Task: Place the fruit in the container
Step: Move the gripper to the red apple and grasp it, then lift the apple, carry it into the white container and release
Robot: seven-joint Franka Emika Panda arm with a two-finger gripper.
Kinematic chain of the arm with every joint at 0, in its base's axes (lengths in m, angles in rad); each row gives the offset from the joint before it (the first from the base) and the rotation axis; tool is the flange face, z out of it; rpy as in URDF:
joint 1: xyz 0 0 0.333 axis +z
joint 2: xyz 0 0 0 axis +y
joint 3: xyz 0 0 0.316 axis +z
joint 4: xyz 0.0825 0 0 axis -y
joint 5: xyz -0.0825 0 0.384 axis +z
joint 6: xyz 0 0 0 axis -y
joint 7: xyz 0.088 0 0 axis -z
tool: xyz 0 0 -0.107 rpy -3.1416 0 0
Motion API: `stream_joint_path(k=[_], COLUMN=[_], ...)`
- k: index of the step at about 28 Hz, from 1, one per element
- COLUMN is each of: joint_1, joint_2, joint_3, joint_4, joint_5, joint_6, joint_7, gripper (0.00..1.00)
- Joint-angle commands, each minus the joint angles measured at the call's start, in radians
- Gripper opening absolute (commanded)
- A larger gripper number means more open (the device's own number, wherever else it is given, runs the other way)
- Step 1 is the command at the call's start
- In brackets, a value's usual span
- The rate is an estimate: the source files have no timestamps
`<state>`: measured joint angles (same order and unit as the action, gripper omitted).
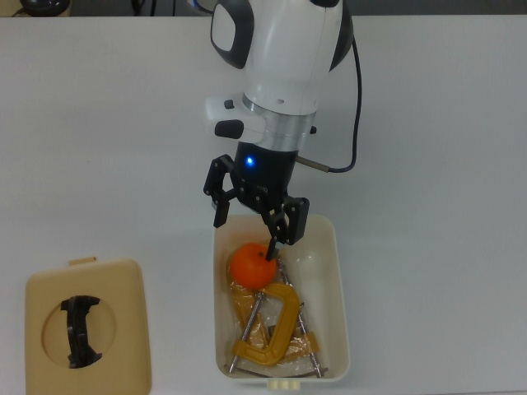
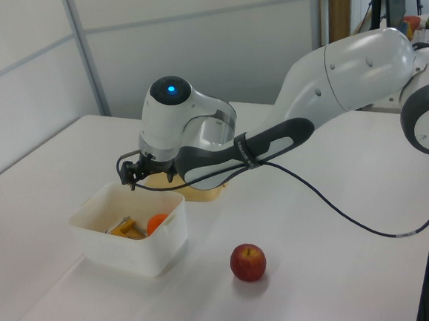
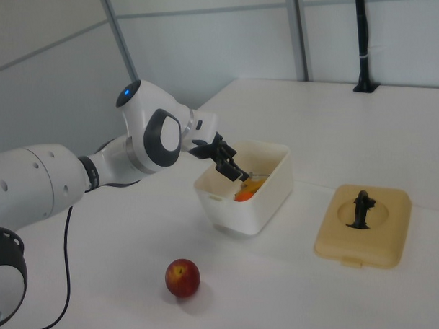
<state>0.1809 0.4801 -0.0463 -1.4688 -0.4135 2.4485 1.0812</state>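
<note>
Top view: the arm (image 1: 280,74) hides the apple; the bin's (image 1: 342,329) lower tab is just inside the frame edge.

Orange mandarin (image 1: 251,265) lies inside cream-white bin (image 1: 339,280), top view's upper end. Dark red apple (image 2: 248,262) sits outside on table, apart from bin.

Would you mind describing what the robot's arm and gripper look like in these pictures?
The arm has glossy white rounded shells with dark grey joint bands. Its wrist ends in a silver metal ring above a black section with a glowing blue light. The gripper is black, with two angular fingers. A thin black cable trails from the wrist across the table.
</note>
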Motion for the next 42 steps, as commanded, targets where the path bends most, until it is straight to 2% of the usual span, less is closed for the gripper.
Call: stream_joint_path(k=[1, 3, 6, 7, 9, 12, 17, 18, 22, 25, 27, 28, 33, 42], joint_1=[0.000, 0.000, 0.000, 0.000, 0.000, -0.004, 0.000, 0.002, 0.005, 0.005, 0.005, 0.011, 0.029, 0.054], joint_2=[-0.069, -0.113, -0.150, -0.170, -0.193, -0.241, -0.279, -0.288, -0.293, -0.293, -0.296, -0.296, -0.295, -0.293], joint_3=[-0.003, -0.001, 0.000, 0.000, 0.000, 0.000, 0.000, 0.000, 0.005, 0.025, 0.028, 0.035, 0.042, 0.042], joint_4=[-0.074, -0.125, -0.142, -0.140, -0.140, -0.148, -0.211, -0.244, -0.297, -0.350, -0.386, -0.421, -0.496, -0.580], joint_5=[0.002, 0.070, 0.183, 0.262, 0.327, 0.380, 0.380, 0.377, 0.371, 0.361, 0.349, 0.328, 0.279, 0.217], joint_6=[-0.029, -0.072, -0.181, -0.288, -0.391, -0.527, -0.585, -0.582, -0.569, -0.504, -0.468, -0.432, -0.336, -0.269], joint_7=[-0.127, -0.271, -0.449, -0.583, -0.703, -0.838, -0.906, -0.920, -0.937, -0.937, -0.937, -0.932, -0.913, -0.882], gripper=[1.00, 1.00, 1.00, 1.00, 1.00, 1.00, 1.00, 1.00, 1.00, 1.00, 1.00, 1.00, 1.00, 1.00])
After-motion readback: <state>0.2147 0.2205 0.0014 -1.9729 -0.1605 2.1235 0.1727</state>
